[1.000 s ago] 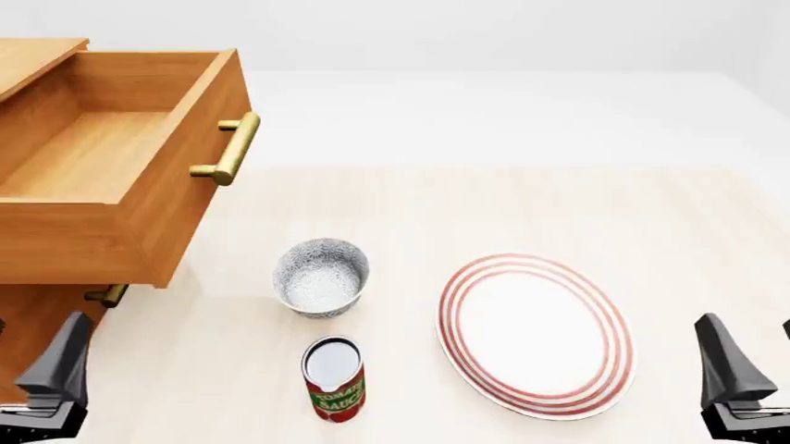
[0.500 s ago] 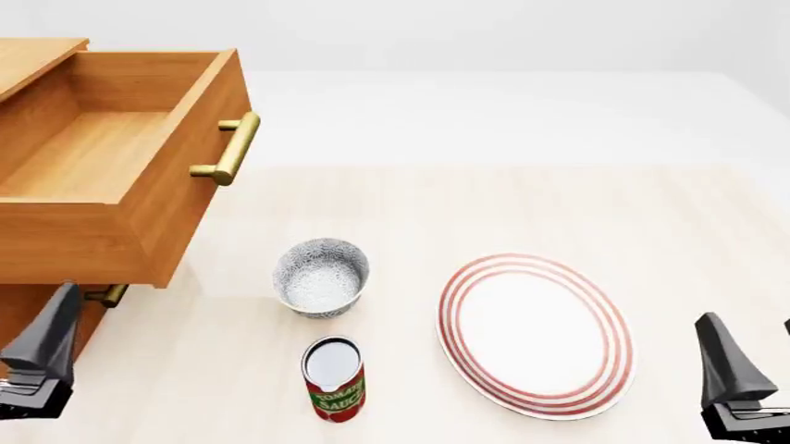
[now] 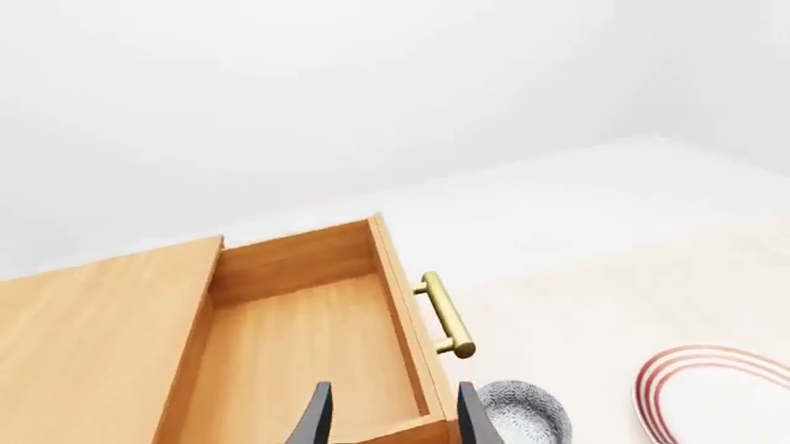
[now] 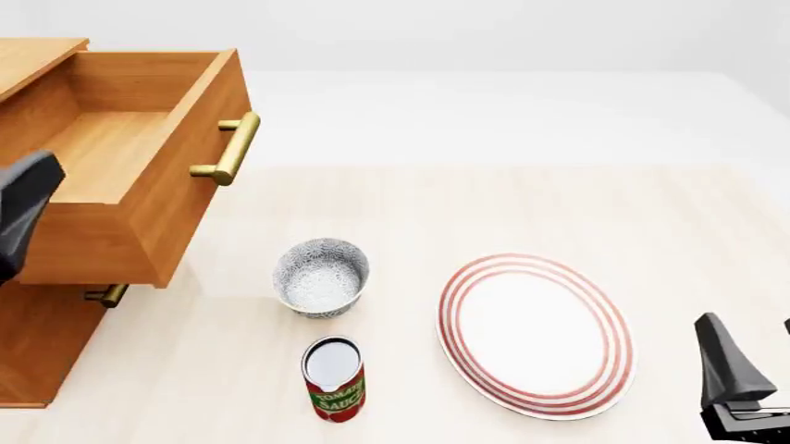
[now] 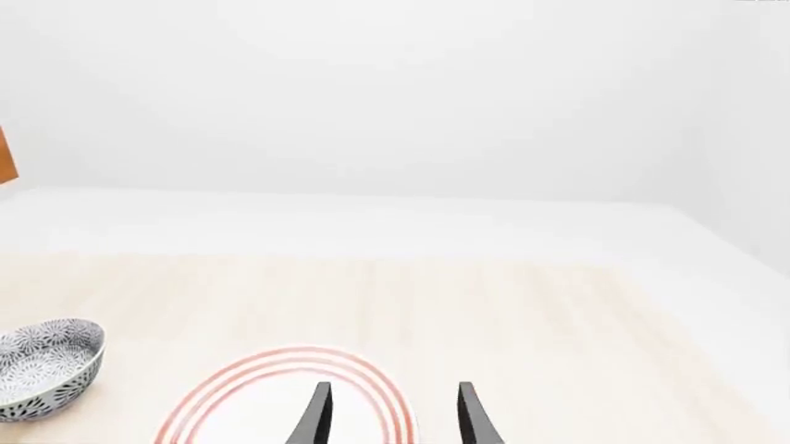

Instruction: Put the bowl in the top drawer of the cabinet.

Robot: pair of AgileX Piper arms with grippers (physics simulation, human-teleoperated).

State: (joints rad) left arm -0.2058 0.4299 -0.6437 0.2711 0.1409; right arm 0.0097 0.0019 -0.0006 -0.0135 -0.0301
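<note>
The speckled bowl (image 4: pixel 321 276) stands upright on the table, just in front of the open top drawer (image 4: pixel 111 157) of the cabinet (image 4: pixel 37 342). The drawer shows bare wood inside, with its brass handle (image 4: pixel 228 148) facing the table. My left gripper (image 3: pixel 392 421) is open and holds nothing; it hovers over the near side of the drawer (image 3: pixel 296 361), with the bowl (image 3: pixel 524 412) off to one side. In the front view only one of its fingers (image 4: pixel 25 213) shows, at the left edge. My right gripper (image 5: pixel 392 416) is open and holds nothing, low at the front right, to the right of the plate.
A red-ringed white plate (image 4: pixel 535 335) lies right of the bowl. A tomato sauce can (image 4: pixel 333 377) stands just in front of the bowl. The lower drawer's small handle (image 4: pixel 109 296) pokes out under the open drawer. The right wrist view shows the bowl (image 5: pixel 47 367) and plate (image 5: pixel 290 398).
My left gripper has risen from the table's front left corner to the height of the open drawer. The right gripper, bowl, can and plate have not moved.
</note>
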